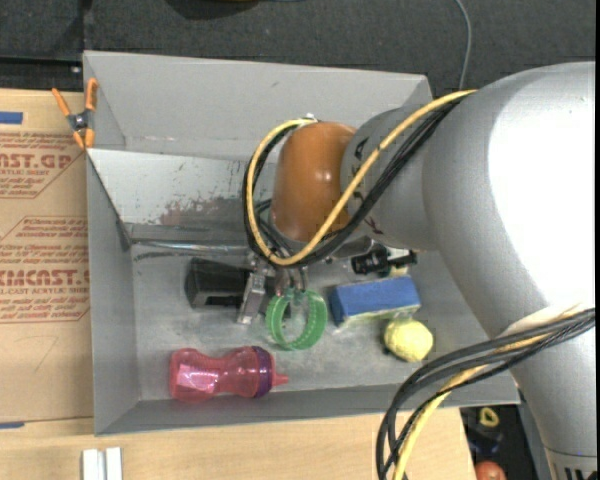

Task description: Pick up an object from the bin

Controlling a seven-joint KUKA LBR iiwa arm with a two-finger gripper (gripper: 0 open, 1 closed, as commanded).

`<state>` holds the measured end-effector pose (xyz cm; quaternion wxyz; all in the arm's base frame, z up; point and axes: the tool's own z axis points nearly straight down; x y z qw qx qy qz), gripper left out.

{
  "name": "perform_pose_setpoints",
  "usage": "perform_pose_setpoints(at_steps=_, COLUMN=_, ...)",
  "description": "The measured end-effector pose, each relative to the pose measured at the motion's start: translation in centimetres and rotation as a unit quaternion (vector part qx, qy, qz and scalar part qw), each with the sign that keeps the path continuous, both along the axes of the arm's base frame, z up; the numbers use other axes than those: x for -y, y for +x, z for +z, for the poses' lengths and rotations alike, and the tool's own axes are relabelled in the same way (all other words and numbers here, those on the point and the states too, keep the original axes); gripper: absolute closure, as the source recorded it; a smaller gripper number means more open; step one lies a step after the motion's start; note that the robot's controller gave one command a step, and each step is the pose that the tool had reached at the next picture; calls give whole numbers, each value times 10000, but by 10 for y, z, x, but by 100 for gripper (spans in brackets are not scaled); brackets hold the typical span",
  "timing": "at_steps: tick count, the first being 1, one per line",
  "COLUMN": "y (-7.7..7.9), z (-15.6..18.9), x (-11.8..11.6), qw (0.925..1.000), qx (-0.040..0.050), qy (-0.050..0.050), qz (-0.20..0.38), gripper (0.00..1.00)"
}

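Note:
My gripper [256,300] is low in the middle of the bin, under the arm's orange cover. It stands between a black boxy object [213,284] on its left and a green ring [298,321] on its right, close to both. Whether it touches either I cannot tell. A blue rectangular block [374,298] lies just right of the ring. A pink bottle [221,374] lies on its side near the bin's front wall, below the gripper.
A yellow ball [408,340] rests at the front right of the bin floor. The arm and its yellow and black cables cover the bin's right side. The sloped left and back walls rise close to the black object.

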<state>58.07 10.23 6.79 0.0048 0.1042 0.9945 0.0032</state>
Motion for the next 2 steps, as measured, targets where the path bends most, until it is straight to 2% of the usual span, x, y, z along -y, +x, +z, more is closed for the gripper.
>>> perform_pose_setpoints(at_steps=1, y=0, z=3, x=0, qw=10000, qx=0, qy=-1, qz=2, gripper=100)
perform_pose_setpoints(at_steps=2, y=-5, z=41, x=0, qw=10000, qx=-72, qy=-10, qz=5, gripper=100)
